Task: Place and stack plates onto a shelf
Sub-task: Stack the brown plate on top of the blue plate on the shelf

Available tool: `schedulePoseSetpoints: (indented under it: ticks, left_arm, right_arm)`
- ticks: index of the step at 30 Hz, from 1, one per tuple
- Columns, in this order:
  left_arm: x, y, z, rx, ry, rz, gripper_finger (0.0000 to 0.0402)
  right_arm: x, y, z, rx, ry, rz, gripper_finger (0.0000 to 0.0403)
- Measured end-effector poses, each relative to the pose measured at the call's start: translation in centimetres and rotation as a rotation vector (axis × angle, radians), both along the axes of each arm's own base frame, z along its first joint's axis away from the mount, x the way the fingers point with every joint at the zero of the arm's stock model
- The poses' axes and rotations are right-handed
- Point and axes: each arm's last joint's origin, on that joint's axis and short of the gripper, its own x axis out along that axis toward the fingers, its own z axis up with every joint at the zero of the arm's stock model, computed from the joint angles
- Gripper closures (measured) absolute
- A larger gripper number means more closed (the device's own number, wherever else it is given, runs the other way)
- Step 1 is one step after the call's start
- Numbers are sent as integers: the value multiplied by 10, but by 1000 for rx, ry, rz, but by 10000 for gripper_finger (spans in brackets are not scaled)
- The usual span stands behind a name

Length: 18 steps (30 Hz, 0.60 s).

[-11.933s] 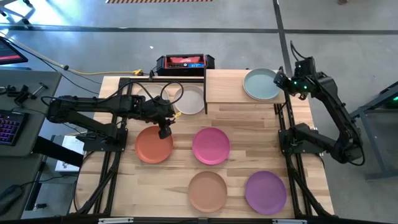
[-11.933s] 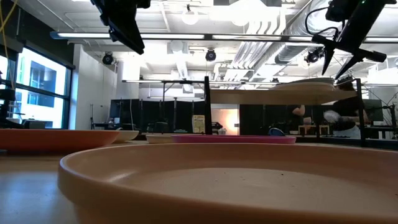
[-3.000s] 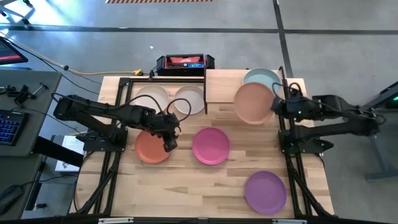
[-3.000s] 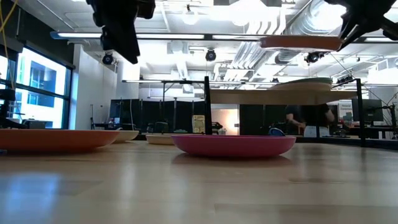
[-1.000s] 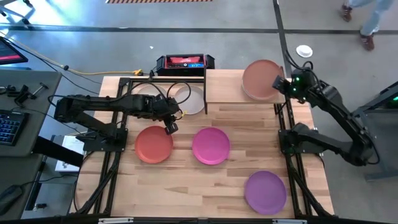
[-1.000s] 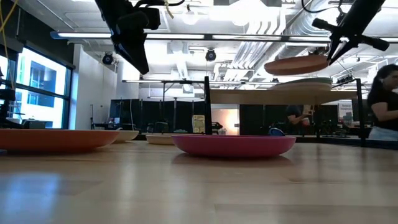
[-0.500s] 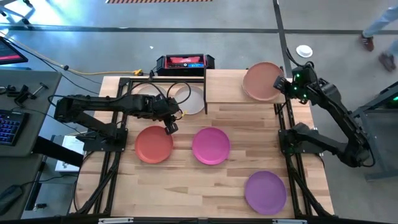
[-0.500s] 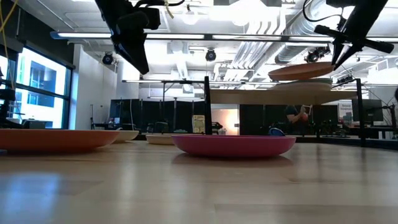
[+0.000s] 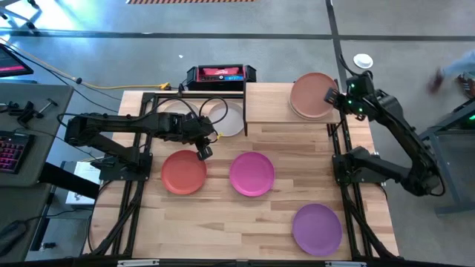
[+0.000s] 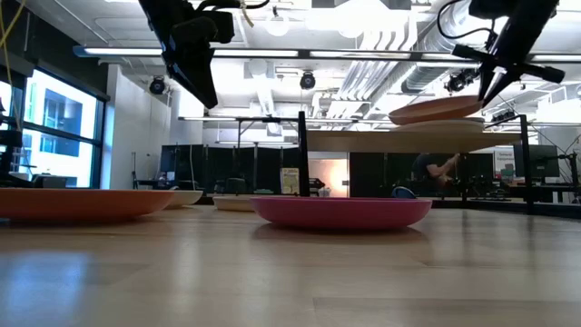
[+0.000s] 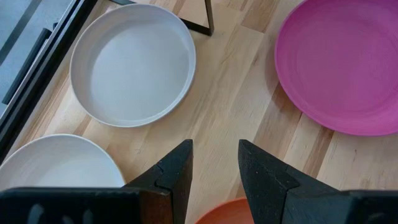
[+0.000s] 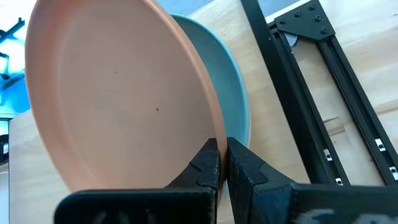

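Observation:
A tan plate (image 9: 312, 96) hangs tilted just above a teal plate (image 12: 233, 81) that lies on the shelf (image 9: 271, 104). My right gripper (image 9: 335, 97) is shut on the tan plate's right edge. My left gripper (image 9: 200, 152) hovers open above the table, between the orange-red plate (image 9: 183, 172) and two off-white plates (image 11: 132, 65) (image 11: 56, 163). Nothing is between its fingers. The magenta plate (image 9: 251, 173) and the purple plate (image 9: 317, 228) lie flat on the tabletop. My right gripper pinches the tan plate's rim (image 12: 211, 127) between its two fingers, on the side toward the table's right edge. The fingers come from the right, slanting down. The plate is tilted, its held side (image 10: 474, 102) higher and its opposite edge (image 10: 397, 119) low over the teal plate. Whether they touch, I cannot tell.
A red and black box (image 9: 220, 74) sits at the far edge. A black post (image 9: 245, 100) stands at the shelf's left side, and black frame rails (image 9: 343, 185) run along both table sides. A person (image 10: 436, 171) shows in the room beyond.
My right gripper has gone down toward the shelf with the tan plate. The plate stays tilted and now hangs much closer to the teal plate.

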Motion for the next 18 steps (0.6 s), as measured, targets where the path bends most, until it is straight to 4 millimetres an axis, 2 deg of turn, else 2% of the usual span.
schedulePoseSetpoints:
  ticks: [8,18]
  left_arm:
    - [0,0,0,0,0,0,284]
    - [0,0,0,0,0,0,284]
  right_arm:
    - [0,-5,-3,30,-11,-18,398]
    - [-1,-6,-2,24,-9,-9,314]
